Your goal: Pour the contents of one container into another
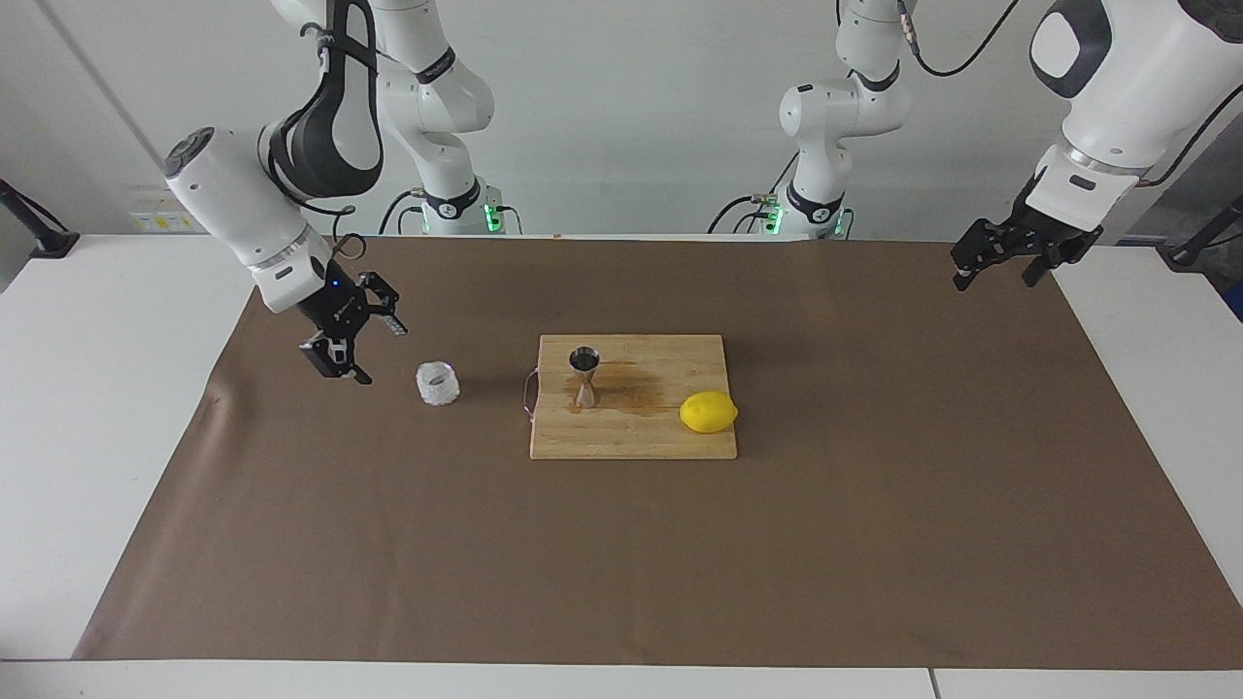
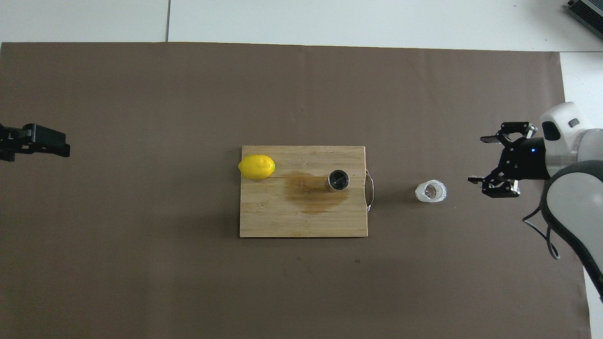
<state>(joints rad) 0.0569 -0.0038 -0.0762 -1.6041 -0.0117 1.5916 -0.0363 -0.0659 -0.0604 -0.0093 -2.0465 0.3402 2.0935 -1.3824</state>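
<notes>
The white bumpy cup stands upright on the brown mat, between the cutting board and the right arm's end of the table. My right gripper hangs open beside it, raised off the mat and clear of the cup, with nothing between its fingers. The steel jigger stands upright on the wooden cutting board, at the end next to the cup. My left gripper waits open and empty over the mat's edge at the left arm's end.
A yellow lemon lies on the board's end toward the left arm. A wet brown stain spreads on the board beside the jigger. A metal handle sticks out of the board toward the cup.
</notes>
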